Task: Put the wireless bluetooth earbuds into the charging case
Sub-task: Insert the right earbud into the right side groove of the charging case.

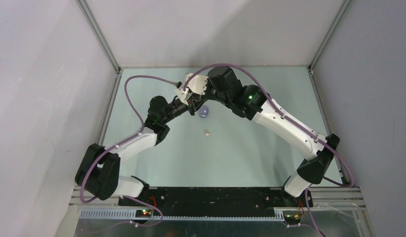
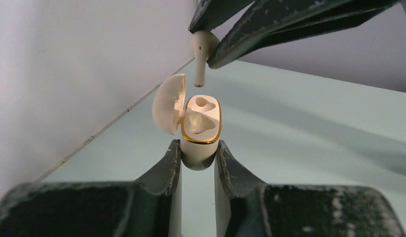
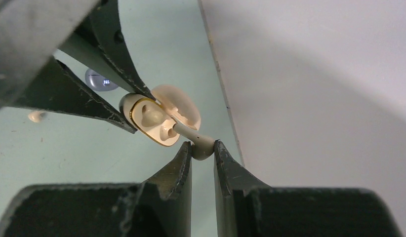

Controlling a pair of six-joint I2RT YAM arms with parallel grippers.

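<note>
**Crowded far middle, open sides**

The left end effector [image 2: 198, 148], clamped on the open cream case [image 2: 202, 123], and the right end effector [image 3: 202, 147], pinching a cream earbud [image 2: 201, 52] just above it, meet with only a slim gap between them. Nearer the bases, a purple case [image 1: 204, 112] and a loose bud [image 1: 207, 132] lie on the desk [image 1: 156, 160]. Open desk spreads to either side, and the back wall [image 1: 211, 29] stands behind.

Your left wrist view puts the open case [image 2: 201, 123] at frame centre in the left gripper [image 2: 198, 148], with the earbud [image 2: 203, 52] just above it in the right gripper [image 3: 202, 146]. In the top view, a second case [image 1: 203, 112] lies on the table [image 1: 240, 153] just below them, and a loose earbud [image 1: 207, 132] lies lower still.
</note>
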